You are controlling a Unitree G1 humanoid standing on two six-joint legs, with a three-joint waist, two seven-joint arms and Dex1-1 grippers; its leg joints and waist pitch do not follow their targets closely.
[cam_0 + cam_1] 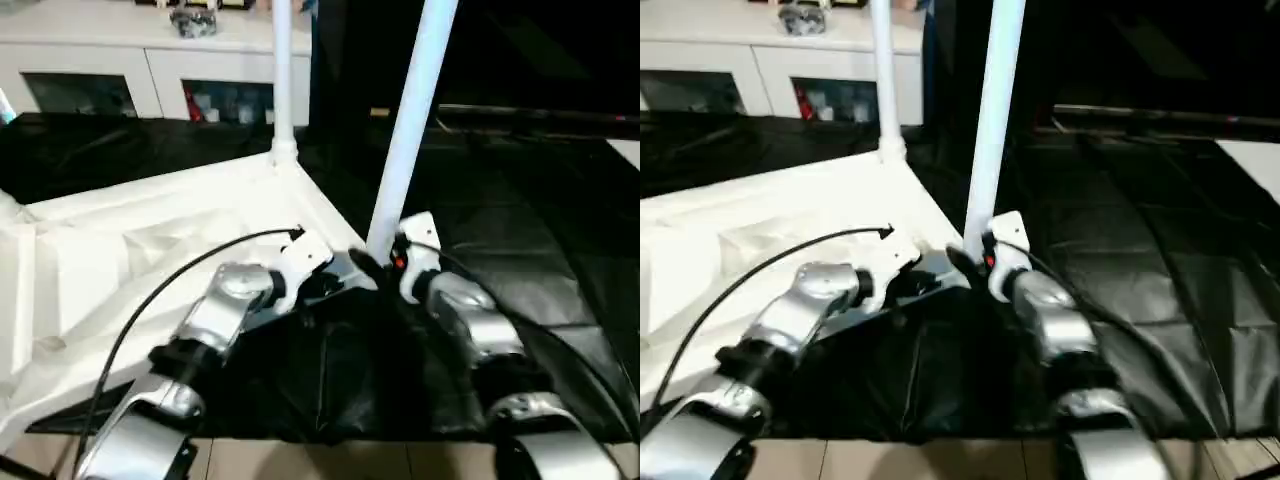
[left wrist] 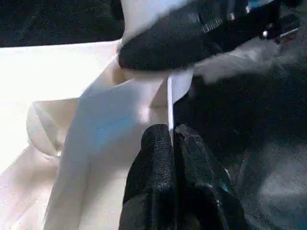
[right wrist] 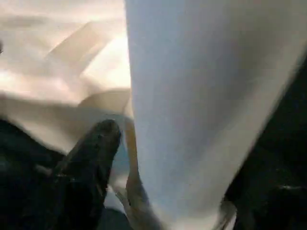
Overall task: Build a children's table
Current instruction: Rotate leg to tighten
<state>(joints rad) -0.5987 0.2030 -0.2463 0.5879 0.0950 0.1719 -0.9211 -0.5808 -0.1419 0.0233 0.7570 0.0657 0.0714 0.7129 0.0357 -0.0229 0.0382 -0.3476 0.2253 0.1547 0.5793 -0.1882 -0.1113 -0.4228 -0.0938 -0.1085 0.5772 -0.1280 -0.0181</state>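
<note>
- Left eye view: finds a white plastic rectangular tabletop [image 1: 150, 230] lying ribbed side up on a black-draped work table [image 1: 520, 250], spreading from the centre out toward 9 o'clock.
- Shows one long white tapered tube leg [image 1: 283, 90] standing upright in the rounded corner socket at about 12 o'clock of the tabletop.
- Shows a second long white tapered tube leg [image 1: 412, 120] at the tabletop's corner nearest the picture's centre, leaning toward 1 o'clock; cannot tell whether seated in its socket.
- Places the left gripper [image 1: 338, 280] at that same corner, at about 9 o'clock of the second leg's base.
- Left wrist view: finds its black fingers [image 2: 153, 167] clenched together on a thin upright edge of the tabletop.
- Places the right gripper [image 1: 380, 262] around the second leg's base, reaching in from 5 o'clock.
- Right wrist view: shows one black finger standing just clear of the tube, jaws released rather than squeezing.
- Notes a black cable [image 1: 180, 275] arching over the left forearm.
- Notes a white glass-door cabinet [image 1: 150, 60] behind, toward 11 o'clock.
</note>
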